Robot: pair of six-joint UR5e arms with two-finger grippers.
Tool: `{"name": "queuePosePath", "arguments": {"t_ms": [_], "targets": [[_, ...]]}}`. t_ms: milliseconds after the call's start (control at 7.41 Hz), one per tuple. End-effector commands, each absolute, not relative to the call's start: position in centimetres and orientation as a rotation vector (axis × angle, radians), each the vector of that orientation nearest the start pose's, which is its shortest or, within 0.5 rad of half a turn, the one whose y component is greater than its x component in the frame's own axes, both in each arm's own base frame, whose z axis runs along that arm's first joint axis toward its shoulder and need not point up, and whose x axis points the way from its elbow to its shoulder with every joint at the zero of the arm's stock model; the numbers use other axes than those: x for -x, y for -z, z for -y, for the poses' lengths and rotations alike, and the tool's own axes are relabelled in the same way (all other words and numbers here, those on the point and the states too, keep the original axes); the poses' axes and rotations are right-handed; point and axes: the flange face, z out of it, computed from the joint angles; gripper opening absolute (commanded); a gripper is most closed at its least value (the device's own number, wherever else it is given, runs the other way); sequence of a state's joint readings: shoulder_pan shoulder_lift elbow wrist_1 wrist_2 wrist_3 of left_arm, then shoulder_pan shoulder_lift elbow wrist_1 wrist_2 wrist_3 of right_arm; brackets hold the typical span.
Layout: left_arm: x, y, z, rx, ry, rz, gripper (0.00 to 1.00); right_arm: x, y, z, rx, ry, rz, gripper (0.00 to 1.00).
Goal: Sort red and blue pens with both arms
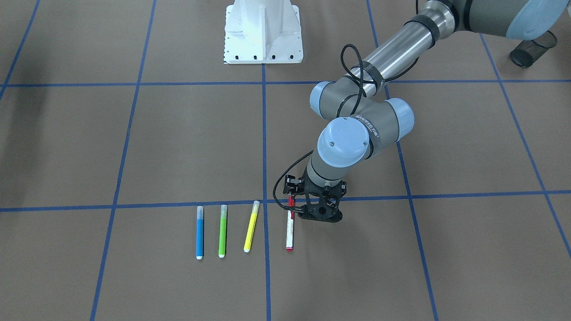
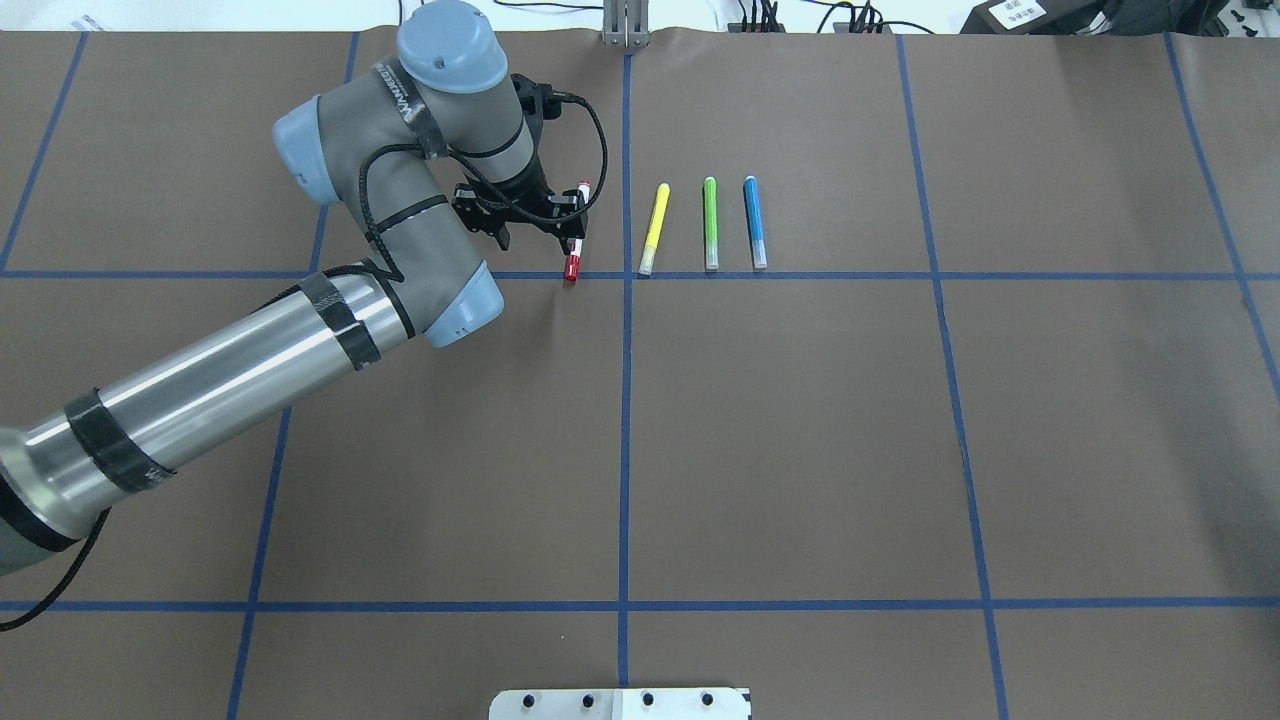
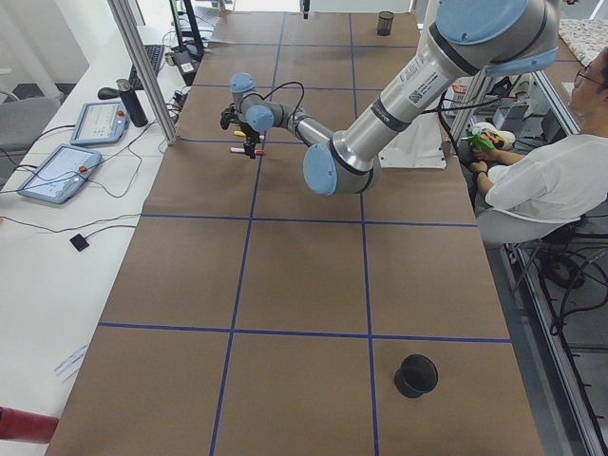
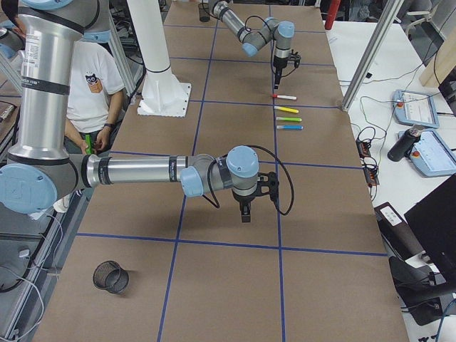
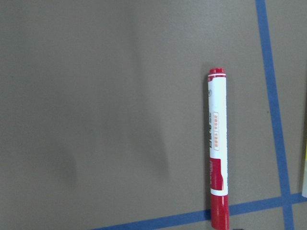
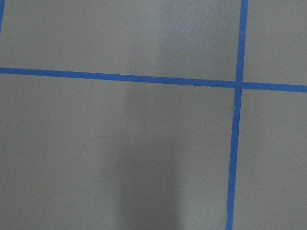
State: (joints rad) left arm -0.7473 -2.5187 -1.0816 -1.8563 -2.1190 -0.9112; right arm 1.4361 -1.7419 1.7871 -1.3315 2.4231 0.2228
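The red pen lies flat on the brown table, white-barrelled with a red cap that rests on a blue tape line. It fills the right of the left wrist view. My left gripper hangs just above and beside it, open, its fingers apart and holding nothing. The blue pen lies at the other end of the same row. My right gripper shows only in the exterior right view, over bare table, and I cannot tell its state.
A yellow marker and a green marker lie between the two pens. The white pedestal stands at the robot's edge. One black mesh cup sits at the robot's left end, another at its right. A seated person is beside the table.
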Motion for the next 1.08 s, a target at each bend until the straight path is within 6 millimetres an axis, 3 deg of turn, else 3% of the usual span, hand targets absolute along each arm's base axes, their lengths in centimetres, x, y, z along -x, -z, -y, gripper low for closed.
{"name": "queuePosePath", "arguments": {"t_ms": [0,270,540,945], "targets": [[-57.1,-22.3,61.5,-0.07,-0.109,-0.88,0.68,0.1,-59.9,43.8,-0.109,0.038,0.881,1.0],[-58.5,-21.4,62.6,-0.098,-0.104,-0.87,0.66,0.2,-60.0,43.7,-0.105,0.035,0.88,1.0],[-58.9,-21.8,63.0,-0.114,-0.097,-0.858,0.65,0.2,-60.1,43.7,-0.103,0.035,0.88,1.0],[-60.5,-21.9,61.9,-0.147,-0.105,-0.845,0.65,0.4,-60.3,43.7,-0.1,0.038,0.877,1.0]]}}
